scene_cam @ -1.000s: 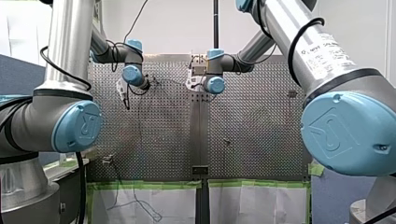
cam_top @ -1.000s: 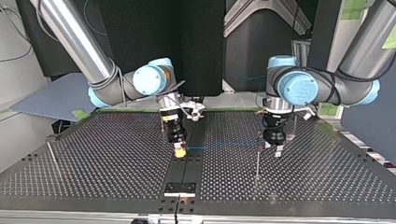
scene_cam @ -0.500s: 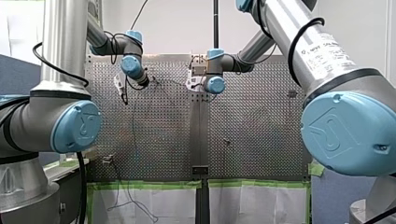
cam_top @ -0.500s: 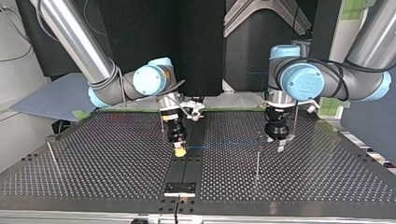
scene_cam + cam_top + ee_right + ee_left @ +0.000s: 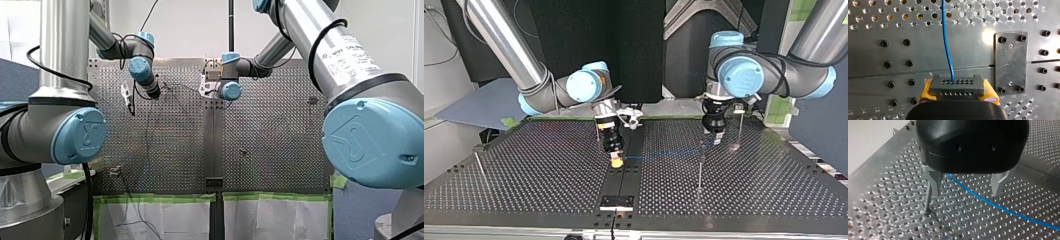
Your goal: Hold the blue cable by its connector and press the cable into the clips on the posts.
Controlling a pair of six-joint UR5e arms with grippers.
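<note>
The thin blue cable (image 5: 946,37) ends in a grey connector (image 5: 956,86), and my right gripper (image 5: 956,94) is shut on it with its yellow pads (image 5: 926,91). In the top view this gripper (image 5: 616,161) stands low at the table's middle, and the cable (image 5: 664,154) runs to a thin post (image 5: 699,167). My left gripper (image 5: 716,138) hangs above and behind that post. In the left wrist view its metal fingers (image 5: 933,181) stand open (image 5: 965,193) with nothing between them. The cable (image 5: 998,206) passes under them, and a post (image 5: 928,200) rises beside one finger.
More thin posts stand on the perforated table: one (image 5: 740,131) at the top view's right, one (image 5: 479,167) at its far left, one (image 5: 597,132) behind my right gripper. A black plate (image 5: 1010,67) is bolted beside the connector.
My left gripper has risen and drawn back from the post toward the far edge in the top view. My right gripper and the connector have stayed put.
</note>
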